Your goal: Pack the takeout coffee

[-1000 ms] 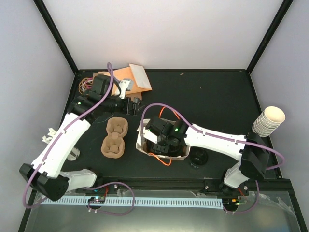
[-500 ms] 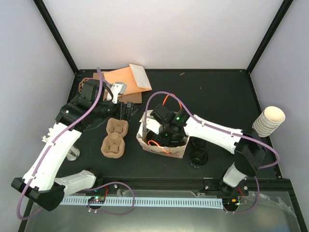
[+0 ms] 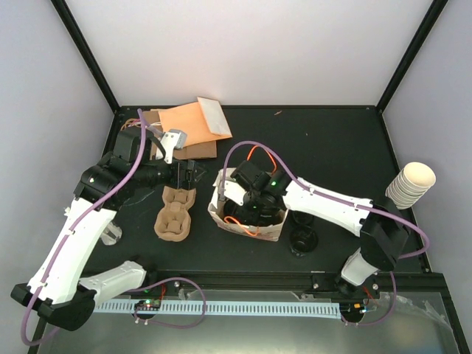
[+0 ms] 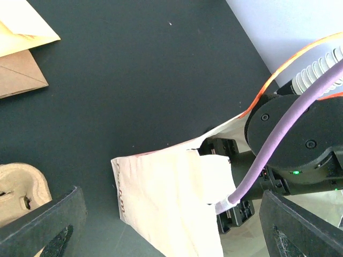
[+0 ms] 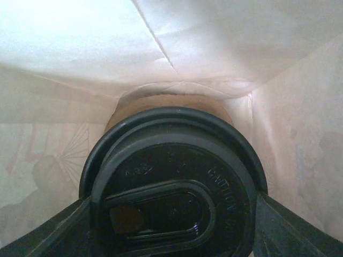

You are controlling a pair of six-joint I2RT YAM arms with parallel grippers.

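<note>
Our right fingers (image 5: 56,230) are deep inside a white paper bag (image 3: 218,214). One finger is on each side of the takeout coffee (image 5: 171,176), and they pinch it at its black lid. In the right wrist view we look straight at that lid. A bit of the brown cup peeks out behind it. White bag walls are all around the cup. So the takeout coffee is inside the bag, held by the right fingers.

Our left fingers (image 4: 43,225) are spread wide and hold nothing. They hang over the counter (image 3: 332,147), just to the left of the bag and near its open top. In the left wrist view we see the bag past them. The right arm (image 3: 324,206) reaches into its mouth. A purple cable runs along that arm.

The bag is near the middle of the black counter. We cannot tell if it stands straight or leans. Near its left side, but not touching it, lies a brown cup tray (image 3: 174,210) with round hollows.

In the back left corner lies an orange envelope (image 3: 188,122) with a white sheet (image 3: 214,113) at its right end. A brown envelope (image 3: 198,151) lies just in front of them.

To the right of the bag, two round black lids (image 3: 304,240) lie on the counter. At the far right edge stands a tall stack of cream cups (image 3: 409,184), and it leans a little.
</note>
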